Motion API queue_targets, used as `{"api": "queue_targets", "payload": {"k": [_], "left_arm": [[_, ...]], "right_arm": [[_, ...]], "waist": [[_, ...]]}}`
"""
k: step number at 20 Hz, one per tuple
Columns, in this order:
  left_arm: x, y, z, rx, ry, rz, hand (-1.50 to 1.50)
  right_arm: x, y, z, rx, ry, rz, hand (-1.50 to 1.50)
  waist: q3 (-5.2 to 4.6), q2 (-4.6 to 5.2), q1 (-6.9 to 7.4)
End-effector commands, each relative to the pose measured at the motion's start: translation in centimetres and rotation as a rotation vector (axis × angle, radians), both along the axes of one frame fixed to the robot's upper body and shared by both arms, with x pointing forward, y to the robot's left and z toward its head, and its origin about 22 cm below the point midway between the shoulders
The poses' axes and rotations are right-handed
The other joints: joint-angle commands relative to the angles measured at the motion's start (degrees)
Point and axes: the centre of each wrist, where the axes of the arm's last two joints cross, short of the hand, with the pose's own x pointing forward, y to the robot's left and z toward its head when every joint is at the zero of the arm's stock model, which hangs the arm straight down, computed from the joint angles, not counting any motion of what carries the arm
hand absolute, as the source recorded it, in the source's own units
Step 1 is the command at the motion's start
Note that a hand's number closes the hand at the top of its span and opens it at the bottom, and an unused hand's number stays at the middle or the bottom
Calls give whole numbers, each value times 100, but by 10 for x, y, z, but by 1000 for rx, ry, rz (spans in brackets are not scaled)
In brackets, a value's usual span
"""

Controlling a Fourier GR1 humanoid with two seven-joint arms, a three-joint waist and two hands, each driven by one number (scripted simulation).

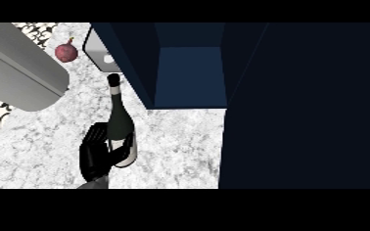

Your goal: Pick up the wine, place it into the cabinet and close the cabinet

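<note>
The wine bottle (119, 120) is dark green with a black cap and a pale label, its neck pointing away from me. It stands left of the open navy cabinet (189, 73), just in front of its left wall. My left hand (96, 152) reaches up from the lower edge at the bottle's left. Its fingers lie along the bottle's side and its thumb curls across the label. The cabinet's door (296, 107) stands open at the right as a tall dark panel. My right hand is nowhere in the view.
A large grey rounded body (25, 73) fills the upper left. A dark red round fruit (66, 52) lies on the speckled counter (180, 147) behind it. A pale grey box-like thing (101, 54) sits against the cabinet's left wall.
</note>
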Motion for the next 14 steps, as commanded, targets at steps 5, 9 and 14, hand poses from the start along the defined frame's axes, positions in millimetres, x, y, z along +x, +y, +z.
{"api": "queue_targets", "payload": {"k": [5,9,14], "left_arm": [[-38,47,6,3,-139,-282,150],[-28,21,28,-19,-232,-347,150],[-6,-8,67,-10,-259,-392,150]], "right_arm": [[-39,-13,28,62,-41,52,-150],[-39,-11,26,73,-46,35,-150],[-31,-11,22,62,-52,44,-150]], "waist": [[4,0,43],[6,-3,37],[8,9,29]]}}
